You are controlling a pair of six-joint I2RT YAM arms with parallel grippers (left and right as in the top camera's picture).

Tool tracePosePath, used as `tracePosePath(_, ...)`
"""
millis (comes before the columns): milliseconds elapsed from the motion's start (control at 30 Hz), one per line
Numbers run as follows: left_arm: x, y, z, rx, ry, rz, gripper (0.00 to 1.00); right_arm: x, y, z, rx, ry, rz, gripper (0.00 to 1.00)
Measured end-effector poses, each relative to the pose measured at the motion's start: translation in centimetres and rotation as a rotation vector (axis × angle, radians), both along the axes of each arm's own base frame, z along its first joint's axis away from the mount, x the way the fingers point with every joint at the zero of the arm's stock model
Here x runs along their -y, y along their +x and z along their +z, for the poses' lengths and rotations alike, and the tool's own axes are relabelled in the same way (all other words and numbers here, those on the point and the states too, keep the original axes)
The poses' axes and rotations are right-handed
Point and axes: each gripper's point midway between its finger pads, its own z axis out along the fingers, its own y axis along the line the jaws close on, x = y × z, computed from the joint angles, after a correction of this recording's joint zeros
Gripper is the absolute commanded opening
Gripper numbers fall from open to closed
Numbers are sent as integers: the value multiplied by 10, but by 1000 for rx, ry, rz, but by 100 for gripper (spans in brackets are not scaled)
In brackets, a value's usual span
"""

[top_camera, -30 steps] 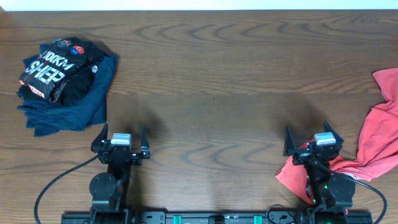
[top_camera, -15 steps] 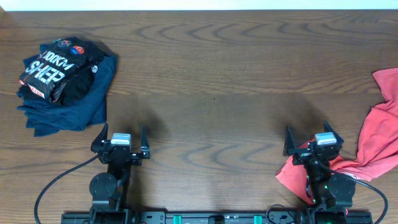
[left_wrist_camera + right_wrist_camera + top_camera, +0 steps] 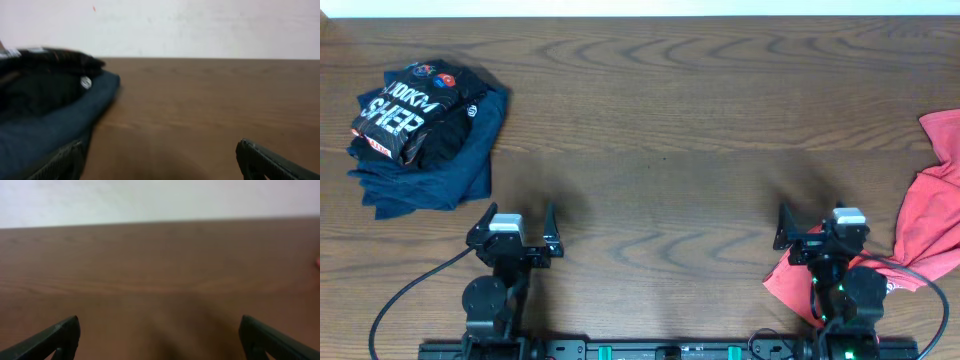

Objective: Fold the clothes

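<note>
The coral-red T-shirt (image 3: 925,225) lies crumpled at the table's right edge, partly out of frame, with a corner reaching under my right arm's base. Only a bit of its white print shows, beside my right arm. My right gripper (image 3: 815,222) is open and empty at the front right, just left of the shirt. Only bare wood lies between its fingers in the right wrist view (image 3: 160,335). My left gripper (image 3: 512,222) is open and empty at the front left, also seen in the left wrist view (image 3: 160,160).
A black shirt with white and red print (image 3: 405,115) lies on folded navy blue garments (image 3: 440,165) at the back left. The navy pile (image 3: 45,125) fills the left of the left wrist view. The wooden table (image 3: 660,130) ends at a white wall.
Both arms have shifted slightly at their bases; the grippers stay open and nothing on the table has moved.
</note>
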Motion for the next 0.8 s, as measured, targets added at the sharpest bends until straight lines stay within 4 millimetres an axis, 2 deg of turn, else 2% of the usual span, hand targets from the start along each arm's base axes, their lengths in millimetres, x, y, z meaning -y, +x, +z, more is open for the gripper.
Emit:
tracePosePath(100, 6, -3, -11, -82, -49, -26, 98, 9, -3, -10, -117, 22, -62, 99)
tracePosePath(167, 10, -4, -14, -137, -83, -42, 98, 17, -5, -7, -187, 31, -114, 99)
tracePosePath(333, 15, -2, 8, -258, -125, -52, 98, 26, 3, 15, -298, 30, -179, 99)
tracePosePath(433, 16, 0, 15, -392, -138, -44, 98, 29, 6, 16, -408, 22, -196, 99)
tracePosePath(667, 17, 8, 2, -698, -142, -18, 98, 31, 21, -3, -617, 1, -206, 99)
tracePosePath(800, 17, 16, -15, -790, -140, -10, 98, 40, 15, -29, -735, -15, -273, 99)
